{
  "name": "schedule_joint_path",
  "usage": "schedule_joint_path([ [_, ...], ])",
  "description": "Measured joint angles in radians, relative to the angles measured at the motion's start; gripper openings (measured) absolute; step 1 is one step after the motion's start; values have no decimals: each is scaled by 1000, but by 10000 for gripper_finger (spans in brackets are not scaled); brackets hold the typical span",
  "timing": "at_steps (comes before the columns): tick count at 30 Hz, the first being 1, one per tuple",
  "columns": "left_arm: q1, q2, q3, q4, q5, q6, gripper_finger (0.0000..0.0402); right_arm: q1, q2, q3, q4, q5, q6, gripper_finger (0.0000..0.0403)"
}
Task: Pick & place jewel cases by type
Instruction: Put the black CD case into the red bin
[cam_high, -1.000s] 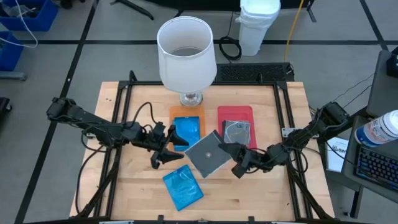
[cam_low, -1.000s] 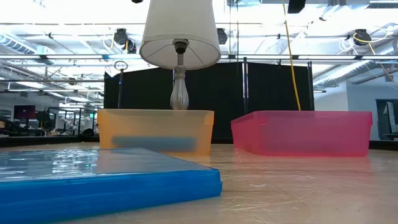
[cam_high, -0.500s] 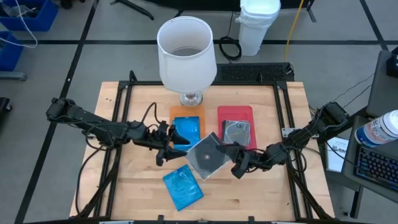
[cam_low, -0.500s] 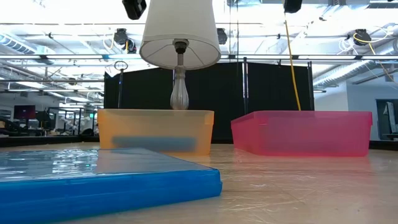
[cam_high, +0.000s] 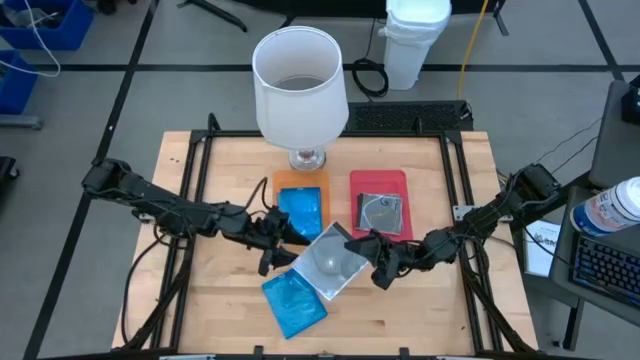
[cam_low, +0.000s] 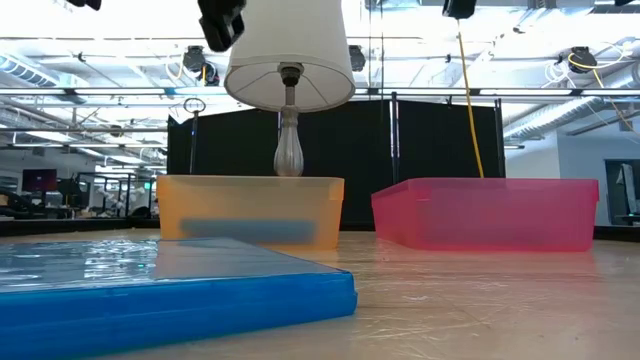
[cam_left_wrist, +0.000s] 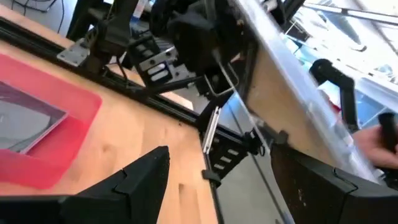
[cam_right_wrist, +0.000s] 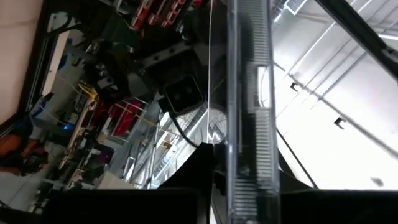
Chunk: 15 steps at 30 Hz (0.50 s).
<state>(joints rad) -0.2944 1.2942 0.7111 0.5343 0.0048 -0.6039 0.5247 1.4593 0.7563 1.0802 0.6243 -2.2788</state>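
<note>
My right gripper (cam_high: 368, 257) is clamped on the clear case (cam_high: 332, 262), lifted mid-table, just off the red tray's (cam_high: 378, 181) front edge, where another clear case (cam_high: 380, 212) lies. My left gripper (cam_high: 280, 243) is spread wide, beside it. I'd swing level over the red tray, lower flat, then release. Blue cases: one in the orange tray (cam_high: 299, 180), one (cam_high: 295, 303) near the front edge.

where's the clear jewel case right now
In the high view the clear jewel case is held off the table by the right gripper, near the table's middle, in front of the red tray and beside the open left gripper.
</note>
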Motion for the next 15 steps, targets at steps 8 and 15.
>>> schedule_joint_path([
  [8,12,-67,0,-1,71,72,280,9,-1,1,5,7,-30,26],
  [15,28,-118,1,-47,70,70,280,22,0,4,-11,64,-67,27],
])
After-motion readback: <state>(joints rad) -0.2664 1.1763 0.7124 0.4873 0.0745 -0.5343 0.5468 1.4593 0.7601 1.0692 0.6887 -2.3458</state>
